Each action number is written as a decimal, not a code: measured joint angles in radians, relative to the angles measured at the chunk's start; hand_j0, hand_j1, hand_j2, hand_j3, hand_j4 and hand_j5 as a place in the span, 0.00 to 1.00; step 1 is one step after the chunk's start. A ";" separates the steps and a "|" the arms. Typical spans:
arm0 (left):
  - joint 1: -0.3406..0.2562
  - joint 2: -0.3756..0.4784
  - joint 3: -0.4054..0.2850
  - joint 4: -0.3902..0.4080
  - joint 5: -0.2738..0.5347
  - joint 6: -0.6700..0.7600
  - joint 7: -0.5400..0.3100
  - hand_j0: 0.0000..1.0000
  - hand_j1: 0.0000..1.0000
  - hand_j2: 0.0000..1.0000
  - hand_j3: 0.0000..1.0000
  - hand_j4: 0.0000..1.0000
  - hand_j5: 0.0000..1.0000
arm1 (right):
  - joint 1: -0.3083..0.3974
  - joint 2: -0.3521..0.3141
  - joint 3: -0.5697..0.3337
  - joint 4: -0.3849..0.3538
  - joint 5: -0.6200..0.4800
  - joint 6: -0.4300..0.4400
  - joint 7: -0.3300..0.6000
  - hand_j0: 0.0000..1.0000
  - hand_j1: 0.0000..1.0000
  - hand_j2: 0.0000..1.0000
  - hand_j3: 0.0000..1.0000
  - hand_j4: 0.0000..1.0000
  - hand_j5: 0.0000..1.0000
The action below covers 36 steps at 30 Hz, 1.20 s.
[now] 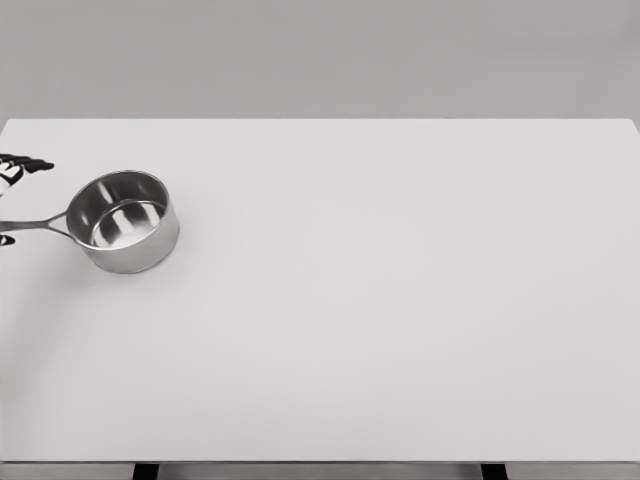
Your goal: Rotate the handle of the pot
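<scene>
A stainless steel saucepan (124, 221) stands upright on the white table (400, 300), near the table's left edge and somewhat toward its far side, with its long handle (35, 224) pointing left from the pan toward the picture's border. Just beyond the handle's end, at that border, only dark fingers and a bit of the white left hand (12, 175) show above the handle, and another dark fingertip below it; whether the hand grips it cannot be told.

No text, label, brand, number or sign can be read anywhere: the pot (123, 221) and the table (400, 300) bear no markings that show
</scene>
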 measured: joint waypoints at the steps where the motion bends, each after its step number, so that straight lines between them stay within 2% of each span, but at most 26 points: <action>1: -0.002 0.000 0.000 0.004 0.000 0.000 0.000 1.00 1.00 1.00 1.00 1.00 1.00 | 0.000 0.000 0.000 0.000 0.000 0.000 0.000 1.00 1.00 1.00 1.00 1.00 1.00; 25: -0.061 -0.019 0.000 0.102 -0.001 0.000 0.000 1.00 1.00 1.00 1.00 1.00 1.00 | 0.000 0.000 0.000 0.000 0.000 0.000 0.000 1.00 1.00 1.00 1.00 1.00 1.00; 36: -0.046 -0.017 0.000 0.067 0.015 0.000 0.000 1.00 1.00 1.00 1.00 1.00 1.00 | 0.000 0.000 0.000 0.000 0.000 0.000 0.001 1.00 1.00 1.00 1.00 1.00 1.00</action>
